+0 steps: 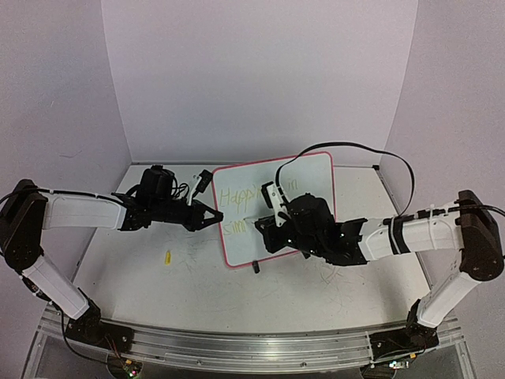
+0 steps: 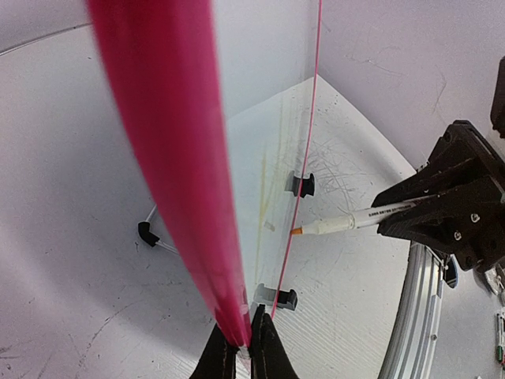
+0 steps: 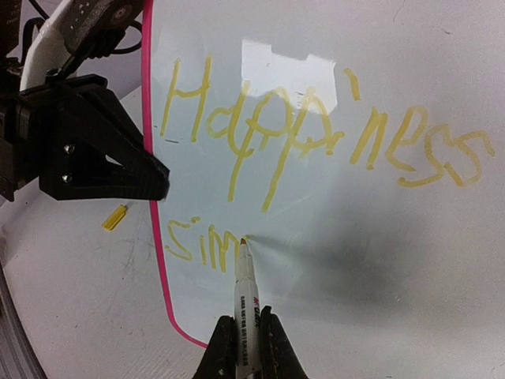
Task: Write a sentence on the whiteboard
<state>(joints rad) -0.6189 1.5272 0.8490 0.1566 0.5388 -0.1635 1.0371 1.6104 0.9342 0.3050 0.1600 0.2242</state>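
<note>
Overhead, the left arm runs from its base at the near left corner of the table (image 1: 197, 280) out to a raised elbow, then level toward the centre. The left gripper (image 1: 215, 215) is clamped on the left rim of the whiteboard (image 1: 312, 178). The board stands propped on its clip feet around the middle of the table, nearer the far edge, its face tilted toward the arms. The right arm mirrors this from the near right corner, its forearm reaching leftward so that the wrist covers the board's lower middle. From above, the right gripper and part of the pen show at the left of that wrist, and only parts of the sentence (image 1: 237, 196) show. The right wrist view shows them: the right gripper (image 3: 245, 332) is pinched tight on a white marker (image 3: 245, 288), whose tip touches the board just after "sim", below a full yellow "Happiness". The left wrist view sees the board edge-on, its red-pink rim nipped between the closed fingers, with three black feet (image 2: 300, 184) on the table. A small yellow cap (image 1: 167, 257) lies on the table left of the board.
</note>
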